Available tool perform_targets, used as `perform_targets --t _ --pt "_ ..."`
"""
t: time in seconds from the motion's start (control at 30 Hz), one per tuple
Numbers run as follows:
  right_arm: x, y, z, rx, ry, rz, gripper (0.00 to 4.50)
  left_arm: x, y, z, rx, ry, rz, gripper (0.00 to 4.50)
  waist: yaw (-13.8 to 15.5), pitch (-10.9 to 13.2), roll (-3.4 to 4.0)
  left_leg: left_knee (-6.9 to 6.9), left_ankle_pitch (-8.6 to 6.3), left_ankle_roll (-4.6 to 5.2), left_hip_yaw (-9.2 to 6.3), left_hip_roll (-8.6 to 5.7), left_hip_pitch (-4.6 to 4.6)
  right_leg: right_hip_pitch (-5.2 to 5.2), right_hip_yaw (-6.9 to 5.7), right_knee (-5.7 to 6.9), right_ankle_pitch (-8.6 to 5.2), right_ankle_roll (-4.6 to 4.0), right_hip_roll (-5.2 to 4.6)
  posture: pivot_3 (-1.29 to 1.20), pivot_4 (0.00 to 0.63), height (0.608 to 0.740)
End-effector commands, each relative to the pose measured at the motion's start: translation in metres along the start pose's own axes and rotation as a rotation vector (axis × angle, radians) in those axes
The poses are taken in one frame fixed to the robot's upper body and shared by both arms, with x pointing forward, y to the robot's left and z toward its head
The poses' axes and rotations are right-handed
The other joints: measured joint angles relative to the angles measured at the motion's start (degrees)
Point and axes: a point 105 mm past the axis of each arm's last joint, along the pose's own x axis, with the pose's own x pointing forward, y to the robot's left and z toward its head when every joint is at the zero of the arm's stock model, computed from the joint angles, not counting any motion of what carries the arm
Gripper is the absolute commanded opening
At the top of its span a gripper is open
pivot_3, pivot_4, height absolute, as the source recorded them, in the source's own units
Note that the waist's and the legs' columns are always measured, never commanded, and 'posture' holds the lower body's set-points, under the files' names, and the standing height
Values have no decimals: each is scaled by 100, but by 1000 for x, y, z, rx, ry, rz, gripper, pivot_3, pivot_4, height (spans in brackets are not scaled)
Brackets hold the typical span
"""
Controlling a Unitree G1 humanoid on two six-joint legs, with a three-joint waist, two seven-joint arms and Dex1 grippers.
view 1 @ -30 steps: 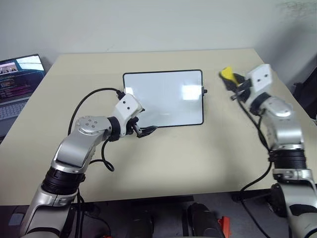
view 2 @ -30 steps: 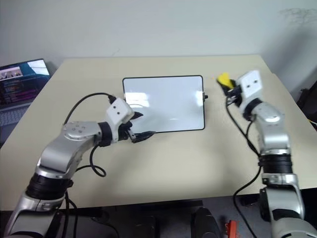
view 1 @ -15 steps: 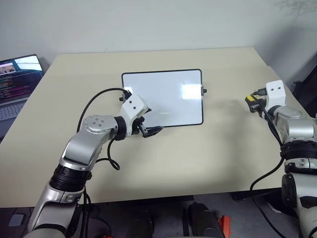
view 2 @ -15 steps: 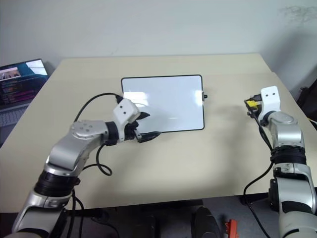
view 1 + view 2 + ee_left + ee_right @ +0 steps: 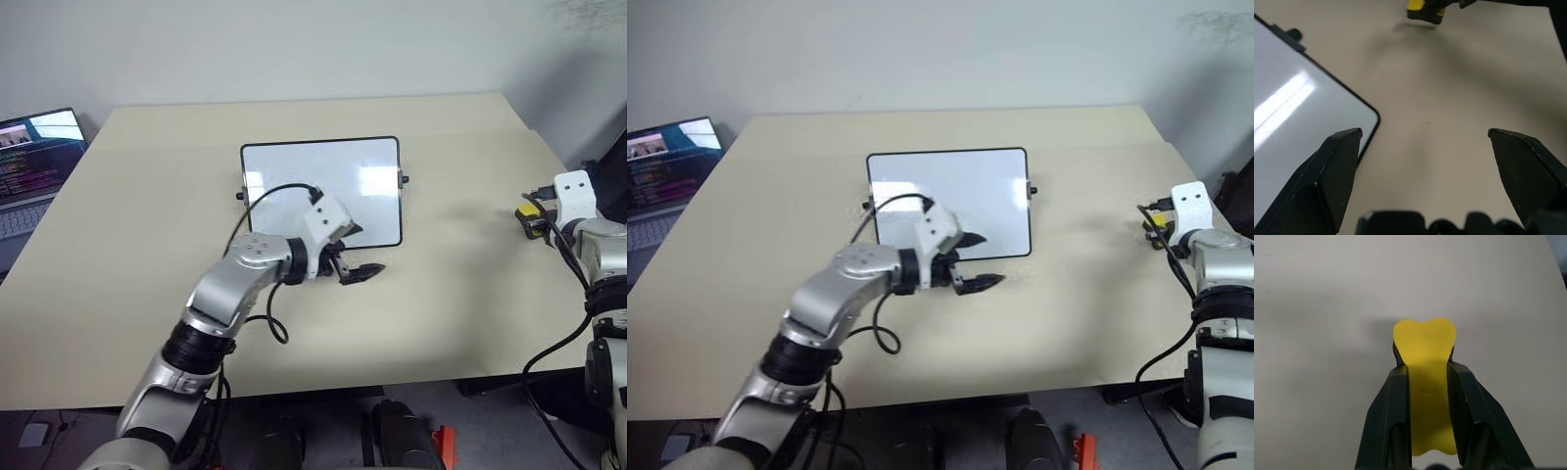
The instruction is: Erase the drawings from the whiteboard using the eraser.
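1. The right gripper [image 5: 1425,377] is clamped on the yellow eraser [image 5: 1425,357], which sticks out past its fingertips, close over the bench [image 5: 451,294] and well to the right of the whiteboard [image 5: 323,186].
2. The left gripper [image 5: 361,272] has its jaws spread wide and empty, just off the whiteboard's near right corner.
3. The whiteboard lies flat at mid-bench; its surface looks plain white, and no drawings can be made out on it.
4. A laptop [image 5: 29,157] sits far left of the whiteboard.

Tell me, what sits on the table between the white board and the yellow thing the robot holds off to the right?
Nothing: in the left eye view only bare beige table lies between the whiteboard and the yellow eraser in the right end effector.
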Motion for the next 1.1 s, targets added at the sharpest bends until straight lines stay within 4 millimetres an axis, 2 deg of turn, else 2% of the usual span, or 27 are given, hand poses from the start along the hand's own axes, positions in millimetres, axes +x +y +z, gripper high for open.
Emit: perform_targets --t 0.03,0.17,0.4,0.53,0.6,0.7,0.73,0.8,0.83,0.9,1.0,1.1 --pt "-4 0 7 1 -13 31 679 6 1 17 47 -45 -16 4500 1 0 0 3 0 0 0 -1 -1 0 0 0 0 1 0 0 150 740" --pt "-4 1 2 26 7 48 679 5 1 17 47 -48 -21 4500 2 0 0 4 0 0 1 -1 -3 0 1 -1 1 2 0 0 150 740" --pt "-6 1 3 63 7 56 2968 0 4 13 41 -37 -11 4500 6 0 0 5 0 0 0 -1 -3 0 0 -1 1 2 0 0 150 740" --pt "-10 1 12 52 -14 63 4414 -1 7 13 34 -42 9 4500 6 0 0 5 0 0 1 -1 -3 0 0 -1 1 2 0 0 150 740" --pt "-16 -1 26 20 -51 49 4462 -3 10 12 32 -43 24 4500 6 0 0 5 0 0 0 -1 -3 0 0 -1 1 3 0 0 150 740" --pt "-29 13 67 -18 -205 79 4462 -10 17 11 17 -52 72 4500 -2 2 4 5 0 0 1 0 -2 0 1 -1 0 3 0 0 150 740" --pt "-32 24 77 -12 -258 112 4462 -12 22 11 16 -63 103 4500 -4 2 4 4 0 0 1 0 -2 0 1 0 0 4 0 0 150 740" --pt "-35 62 95 -43 -403 200 4462 -23 44 12 1 -96 258 4500 -10 2 4 4 0 0 0 2 0 0 0 1 0 4 0 0 150 740" --pt "-33 77 95 -58 -443 221 4462 -30 54 11 -1 -108 329 4500 -25 0 0 4 0 0 0 4 2 0 0 1 0 4 1 0 150 740" --pt "-27 92 89 -64 -470 225 4462 -39 65 8 -7 -119 416 4500 -6 -2 -3 6 0 -1 1 9 9 4 0 3 0 5 3 0 150 740" --pt "-15 102 74 -37 -476 202 4462 -56 80 2 -31 -131 553 4500 73 -2 -2 13 1 -2 -2 -1 2 6 -1 1 3 7 -3 0 150 740" --pt "-11 106 68 44 -535 176 4462 -84 99 -9 -55 -151 744 4500 144 -2 -2 13 1 -2 -5 -8 -10 -2 -1 -2 8 10 -8 0 150 740"
